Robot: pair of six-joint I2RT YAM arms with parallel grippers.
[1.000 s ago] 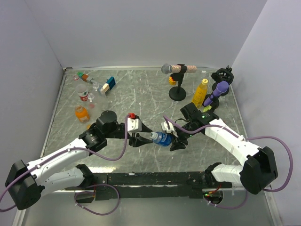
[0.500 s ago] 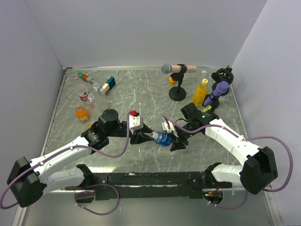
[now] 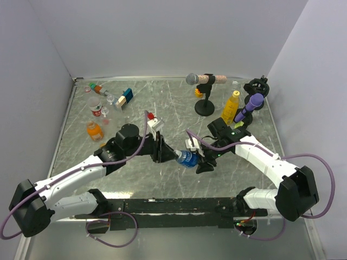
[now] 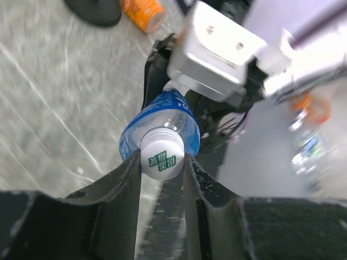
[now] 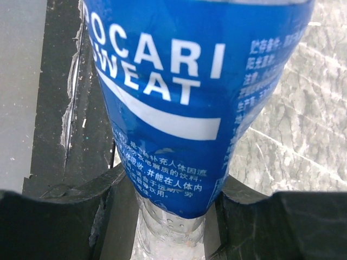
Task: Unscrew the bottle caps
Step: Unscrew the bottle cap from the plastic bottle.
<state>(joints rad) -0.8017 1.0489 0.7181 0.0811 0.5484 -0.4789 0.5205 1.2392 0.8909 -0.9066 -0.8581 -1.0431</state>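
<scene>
Held sideways between the two: bottle (image 3: 188, 159), base clamped by R gripper (image 5: 172, 211), white cap (image 4: 161, 157) pinched by L gripper (image 3: 167, 155). Risk: cap could be slipped on if pinch is weak, or bottle spun w/ it.

Pocari Sweat bottle (image 3: 188, 159) at middle of bench (image 3: 162, 103), cap (image 4: 161, 161) between left fingers (image 4: 126, 184), body between right fingers (image 5: 81, 203); microphone stand (image 3: 204, 108) behind, toward far edge.

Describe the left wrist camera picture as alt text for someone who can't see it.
The left hand pinches the white cap of a blue-label bottle between its two black fingers, the bottle pointing at the camera. Behind it is a grey marbled table with an orange bottle near the top edge.
</scene>
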